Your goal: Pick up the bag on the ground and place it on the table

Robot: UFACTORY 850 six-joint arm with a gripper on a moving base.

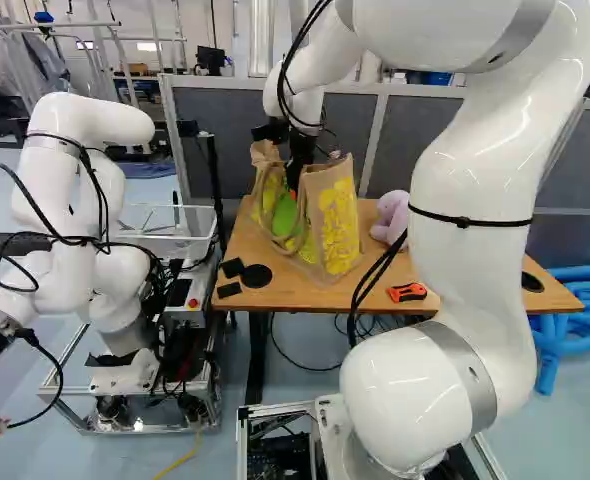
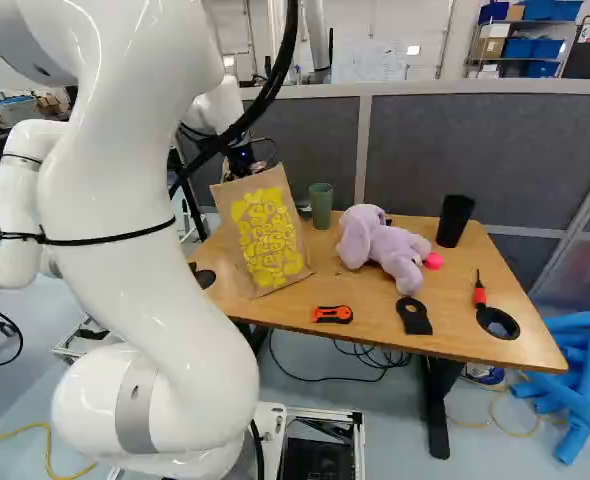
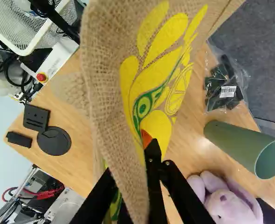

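The brown bag [image 1: 335,225] with yellow and green print is at the wooden table [image 1: 295,292], its lower edge apparently on the tabletop; the right base view shows the bag [image 2: 265,235] leaning slightly. My gripper [image 1: 294,188] points down at its upper part, between its sides. Seen from the wrist, the gripper [image 3: 149,143] is shut on the bag [image 3: 112,93], fingertips together against its cloth, with one orange pad peeking out. A fold of the coarse cloth covers part of one finger.
Beside the bag are a green cup [image 2: 321,205] and a purple plush toy [image 2: 380,245]. An orange cutter [image 2: 333,314], a black cup [image 2: 455,220] and a screwdriver [image 2: 479,290] lie or stand farther along. Another robot [image 1: 85,230] stands left of the table, near a white basket [image 3: 23,28].
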